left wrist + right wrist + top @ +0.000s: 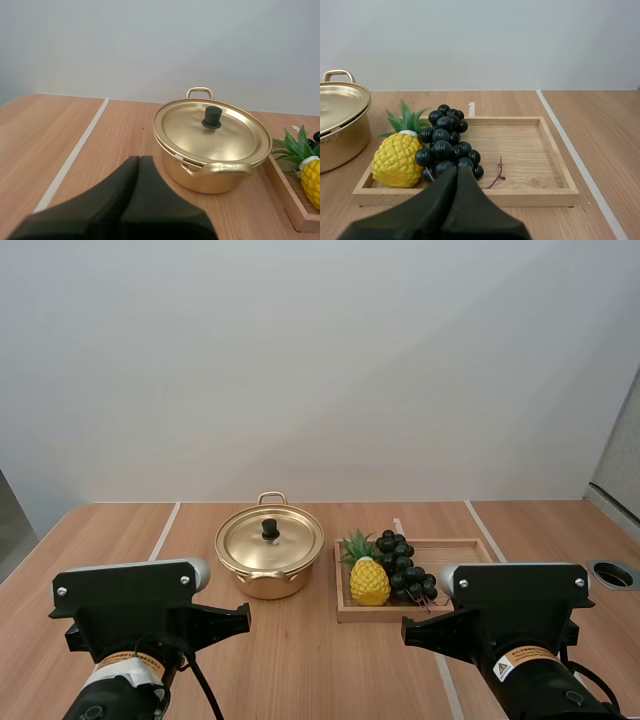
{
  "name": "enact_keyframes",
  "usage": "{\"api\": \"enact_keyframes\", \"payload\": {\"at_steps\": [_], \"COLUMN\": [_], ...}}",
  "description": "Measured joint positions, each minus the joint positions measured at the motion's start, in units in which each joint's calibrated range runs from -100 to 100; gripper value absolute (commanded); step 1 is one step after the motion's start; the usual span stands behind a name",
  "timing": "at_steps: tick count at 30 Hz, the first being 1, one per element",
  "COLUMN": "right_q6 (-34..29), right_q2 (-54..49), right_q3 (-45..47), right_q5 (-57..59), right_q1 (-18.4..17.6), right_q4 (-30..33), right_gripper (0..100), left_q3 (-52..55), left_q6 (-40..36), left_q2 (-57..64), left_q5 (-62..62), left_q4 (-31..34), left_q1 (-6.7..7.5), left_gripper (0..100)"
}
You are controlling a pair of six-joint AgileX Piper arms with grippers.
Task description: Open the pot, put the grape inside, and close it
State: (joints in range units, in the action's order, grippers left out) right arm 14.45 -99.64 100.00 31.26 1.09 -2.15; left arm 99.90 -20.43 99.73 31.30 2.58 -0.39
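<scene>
Wood-grain table (110, 540), pale seams (166, 529), bears lidded pot (262, 585) just beside wooden tray (462, 556)

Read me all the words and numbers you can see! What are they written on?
left arm sticker: print too small to read.
right arm sticker: a small triangle sign; print too small to read.
No writing shows on the pot, wooden tray, grapes or pineapple.
</scene>
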Motion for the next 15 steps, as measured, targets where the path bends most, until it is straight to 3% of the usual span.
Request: {"api": "enact_keyframes", "payload": {"at_steps": [6,15], "right_q6": [0.0,0.0], "right_q2": [0.0,0.0], "right_q3": [0.0,0.0], "right_q5": [0.0,0.0], "right_q1": [0.0,0.0], "right_q4": [0.0,0.0], "right_gripper": [0,0], "left_q3": [0.0,0.0], "left_q6": [5.02,5.46], "left_q2": [0.0,0.0], "left_q5": [0.0,0.0], "left_q4": [0.0,0.0], "left_q1": [0.0,0.0], "left_gripper": [0,0]}}
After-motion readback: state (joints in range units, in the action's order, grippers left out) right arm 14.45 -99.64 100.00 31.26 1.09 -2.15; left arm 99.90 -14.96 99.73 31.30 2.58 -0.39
